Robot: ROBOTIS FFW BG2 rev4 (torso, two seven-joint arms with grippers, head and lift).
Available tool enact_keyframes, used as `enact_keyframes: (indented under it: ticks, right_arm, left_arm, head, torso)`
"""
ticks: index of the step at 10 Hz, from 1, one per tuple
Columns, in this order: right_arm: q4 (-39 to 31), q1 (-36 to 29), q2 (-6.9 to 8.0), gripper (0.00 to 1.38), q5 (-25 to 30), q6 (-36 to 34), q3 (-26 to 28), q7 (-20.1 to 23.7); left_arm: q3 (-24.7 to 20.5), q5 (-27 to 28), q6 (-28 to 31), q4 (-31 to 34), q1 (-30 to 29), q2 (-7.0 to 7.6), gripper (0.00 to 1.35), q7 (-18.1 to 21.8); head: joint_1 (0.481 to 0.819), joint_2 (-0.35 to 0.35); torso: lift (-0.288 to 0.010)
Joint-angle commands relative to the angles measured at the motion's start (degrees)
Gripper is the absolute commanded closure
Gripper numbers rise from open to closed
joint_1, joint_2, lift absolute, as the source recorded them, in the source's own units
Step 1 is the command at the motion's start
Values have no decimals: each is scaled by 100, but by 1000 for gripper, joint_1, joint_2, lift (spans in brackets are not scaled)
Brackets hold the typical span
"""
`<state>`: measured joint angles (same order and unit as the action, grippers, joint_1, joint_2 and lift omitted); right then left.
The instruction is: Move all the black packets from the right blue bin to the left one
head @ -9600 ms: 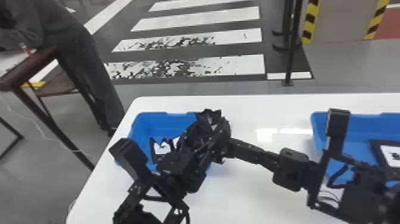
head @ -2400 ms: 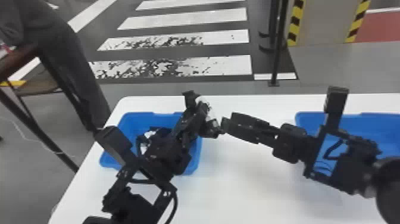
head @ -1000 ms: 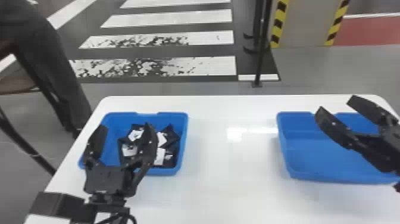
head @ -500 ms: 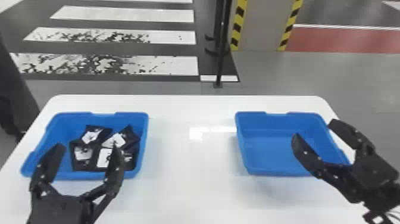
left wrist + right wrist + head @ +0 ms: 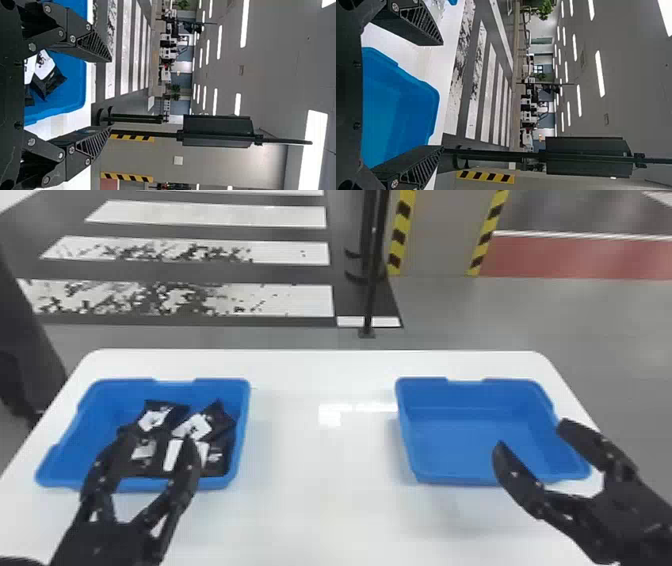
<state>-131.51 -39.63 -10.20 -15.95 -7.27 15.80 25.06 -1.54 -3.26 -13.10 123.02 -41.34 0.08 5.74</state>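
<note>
My left gripper (image 5: 159, 438) stands open over the near edge of the left blue bin (image 5: 107, 430), nothing between its fingers. Several black packets (image 5: 217, 420) with white labels lie piled in that bin, partly hidden behind the fingers. In the left wrist view the left gripper (image 5: 111, 94) is spread wide, with a packet (image 5: 49, 83) in the bin beyond. Over the near right corner of the right blue bin (image 5: 465, 440) is my right gripper (image 5: 531, 433), open and holding nothing; no packet shows in that bin. The right wrist view has the right gripper (image 5: 442, 95) wide apart beside the bin (image 5: 399, 114).
Both bins stand on a white table (image 5: 325, 470), with a wide stretch of tabletop between them. Behind the table's far edge a black pole (image 5: 372, 280) rises from the floor. A person's dark-clothed leg is at the far left.
Both arms have drawn apart from over the left bin, each to its own side, and the right gripper has come over by the right bin. The head view has swung to the right.
</note>
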Motion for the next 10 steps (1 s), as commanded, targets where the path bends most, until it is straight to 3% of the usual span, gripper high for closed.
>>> enact_keyframes:
  ticks: [1, 10]
  right_arm:
    - [-4, -2, 0, 101, 6, -4, -3, -18]
    - [-187, -129, 27, 101, -28, -4, -3, -238]
  left_arm:
    - [-29, -17, 2, 10, 0, -8, 484, -3]
    - [-86, -40, -110, 10, -14, -23, 484, -3]
  head:
    - [695, -55]
    - [695, -49]
  torso:
    - [-140]
    - [-140]
